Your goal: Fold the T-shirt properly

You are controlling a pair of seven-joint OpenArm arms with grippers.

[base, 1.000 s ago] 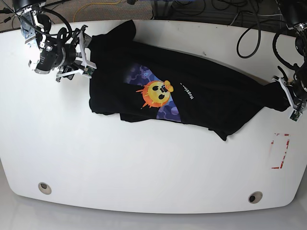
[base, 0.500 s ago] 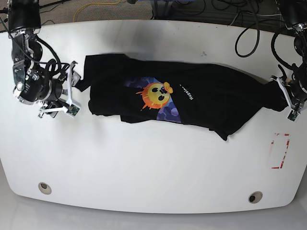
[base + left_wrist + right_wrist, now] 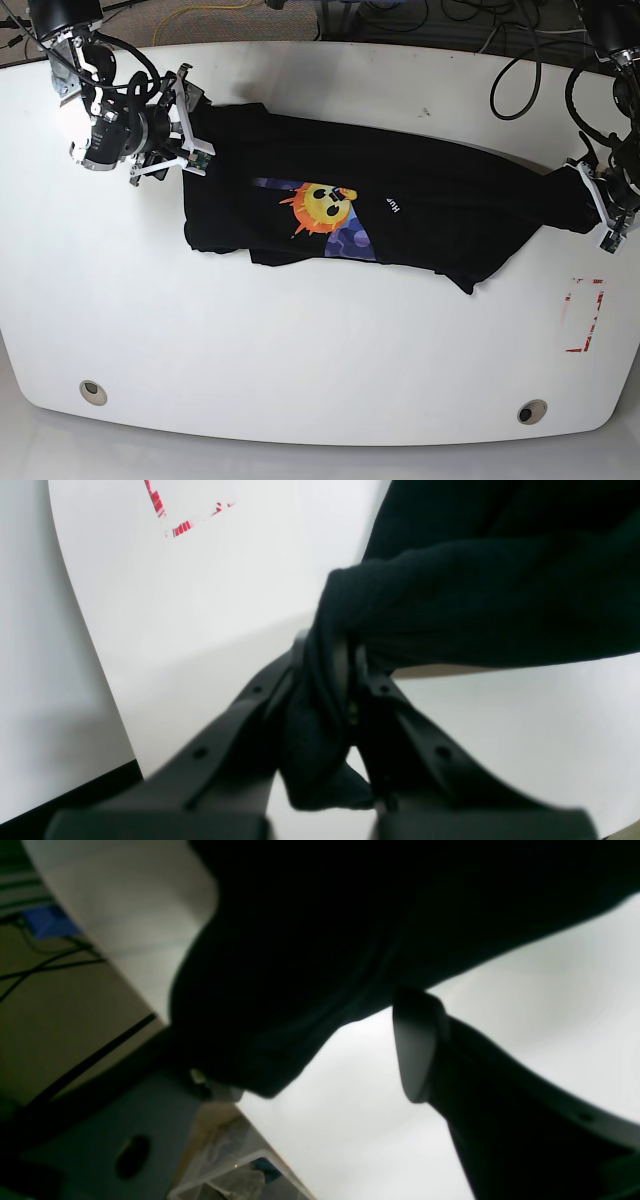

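The black T-shirt (image 3: 420,205) lies stretched across the table, its yellow emoji face (image 3: 322,205) showing near the middle. In the base view my right gripper (image 3: 193,130) is at the shirt's left edge, near the back. The right wrist view shows that gripper (image 3: 310,1040) open: one finger (image 3: 417,1050) stands bare, and black cloth (image 3: 325,940) drapes over the other. My left gripper (image 3: 592,197) is at the shirt's right end. The left wrist view shows my left gripper (image 3: 347,680) shut on a bunched fold of T-shirt cloth (image 3: 475,605).
A red-marked rectangle (image 3: 583,315) sits on the white table (image 3: 300,340) near the right edge, also visible in the left wrist view (image 3: 190,515). Two round holes (image 3: 93,391) (image 3: 532,411) lie near the front edge. Cables (image 3: 520,60) hang at the back.
My right gripper has swung from lower left back up and right towards the table's rear, and the shirt's left edge shifted with it. The left gripper has stayed put.
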